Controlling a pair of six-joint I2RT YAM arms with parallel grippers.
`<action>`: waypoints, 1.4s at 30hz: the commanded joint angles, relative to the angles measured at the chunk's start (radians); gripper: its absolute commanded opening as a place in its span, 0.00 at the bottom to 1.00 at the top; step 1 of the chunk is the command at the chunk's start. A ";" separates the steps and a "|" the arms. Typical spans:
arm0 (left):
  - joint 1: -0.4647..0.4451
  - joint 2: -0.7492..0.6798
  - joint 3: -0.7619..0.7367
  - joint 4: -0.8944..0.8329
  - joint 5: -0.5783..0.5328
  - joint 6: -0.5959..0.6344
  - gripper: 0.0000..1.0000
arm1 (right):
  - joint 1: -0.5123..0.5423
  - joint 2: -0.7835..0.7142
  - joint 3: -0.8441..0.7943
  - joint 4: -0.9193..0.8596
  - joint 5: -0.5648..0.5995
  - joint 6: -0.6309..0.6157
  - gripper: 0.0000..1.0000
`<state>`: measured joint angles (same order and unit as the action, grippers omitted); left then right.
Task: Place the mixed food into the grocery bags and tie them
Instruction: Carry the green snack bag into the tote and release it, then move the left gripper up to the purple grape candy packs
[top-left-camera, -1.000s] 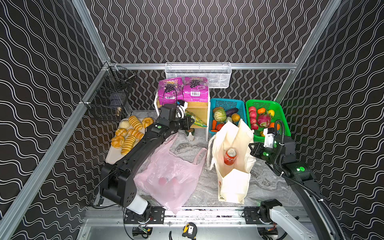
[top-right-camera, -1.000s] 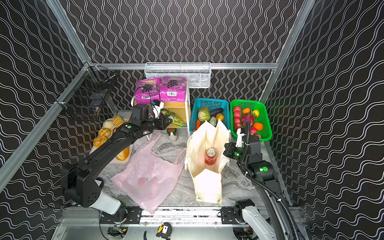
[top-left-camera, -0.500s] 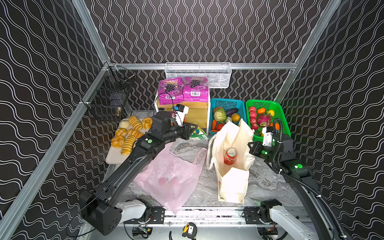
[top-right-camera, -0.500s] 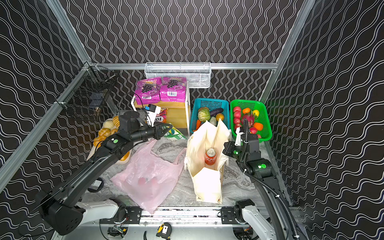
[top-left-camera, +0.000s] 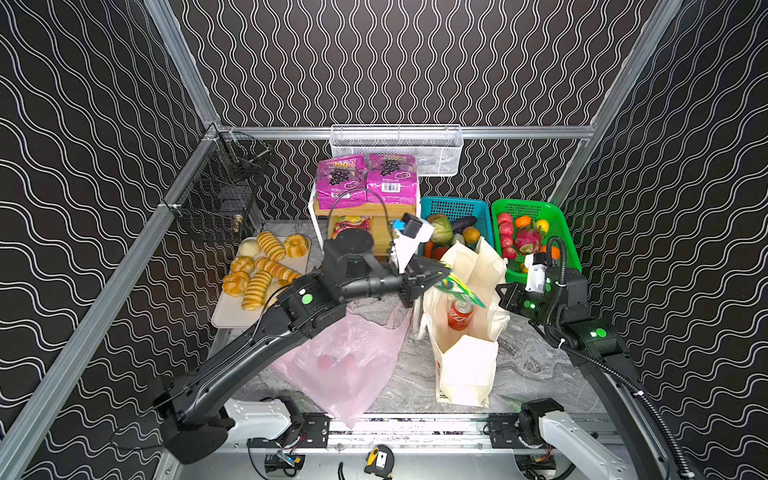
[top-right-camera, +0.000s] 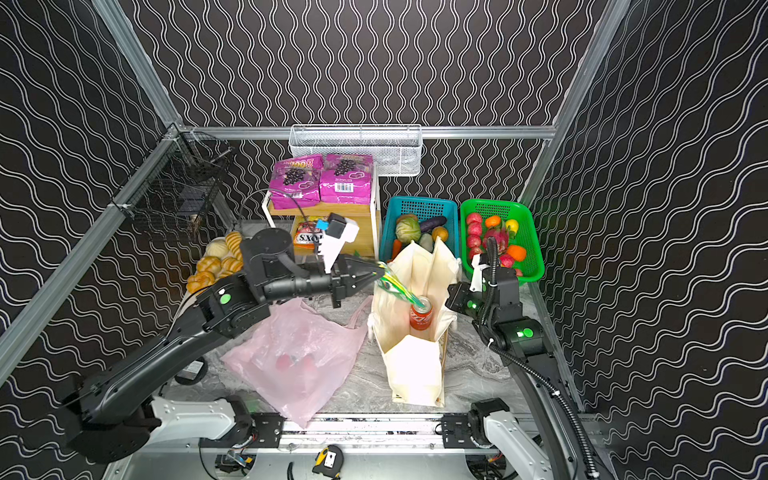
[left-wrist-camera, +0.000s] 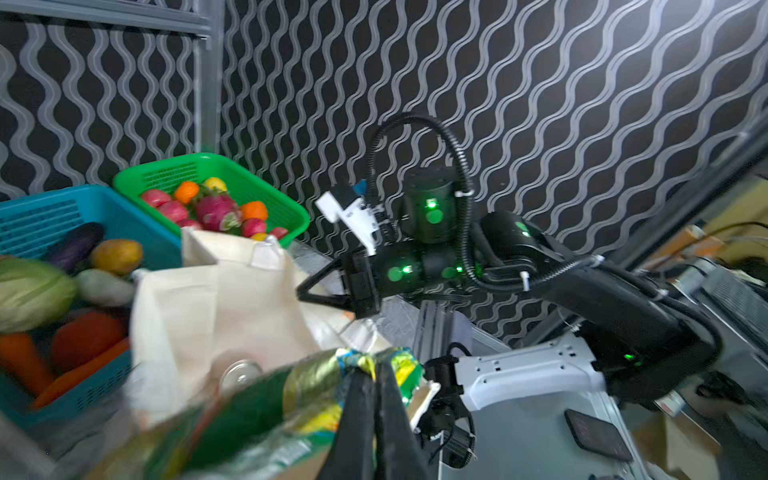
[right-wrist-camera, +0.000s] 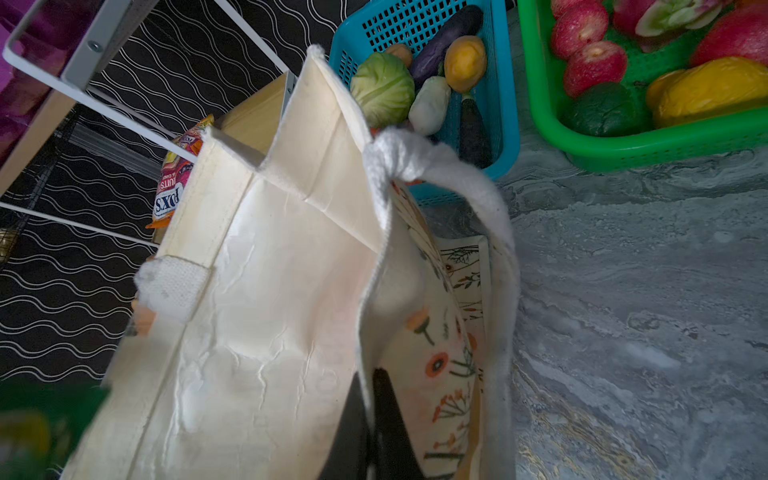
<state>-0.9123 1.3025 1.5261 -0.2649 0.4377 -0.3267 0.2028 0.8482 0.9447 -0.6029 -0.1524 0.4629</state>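
- Since a second ago, left pincer (top-left-camera: 440, 277) has swung from the wooden shelf (top-left-camera: 376, 208) to the cream fabric tote's (top-left-camera: 467, 370) mouth, pressed together on one green-yellow snack pouch (top-left-camera: 461, 291).
- At the tote's rim, right pincer (top-left-camera: 500, 293) pinches the fabric.
- One red drink can (top-left-camera: 460, 318) stands inside the tote; one translucent pink plastic bag (top-left-camera: 345, 365) lies flat beside it; two magenta grape-print pouches (top-left-camera: 340, 183) sit on the shelf.
- Bare grey tabletop (top-left-camera: 532, 365) lies open right of the tote.

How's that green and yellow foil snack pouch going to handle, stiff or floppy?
Probably floppy: the green and yellow foil snack pouch droops from the left claw, pinched at one edge, over the cream fabric tote. Likely light, since that thin pinch carries it. Its shiny film may slip in the grip.
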 joint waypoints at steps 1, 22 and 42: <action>-0.024 0.080 0.088 -0.056 0.123 0.074 0.00 | 0.001 0.002 0.008 -0.014 -0.016 0.009 0.03; -0.062 0.328 0.248 -0.596 -0.342 0.367 0.00 | 0.001 -0.041 0.006 0.003 -0.062 -0.004 0.03; -0.301 0.392 0.223 -0.622 -0.361 0.738 0.24 | 0.000 -0.055 0.012 -0.004 -0.043 -0.004 0.03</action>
<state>-1.1980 1.6970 1.7500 -0.9154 0.0879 0.3698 0.2028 0.7971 0.9516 -0.6231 -0.2043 0.4622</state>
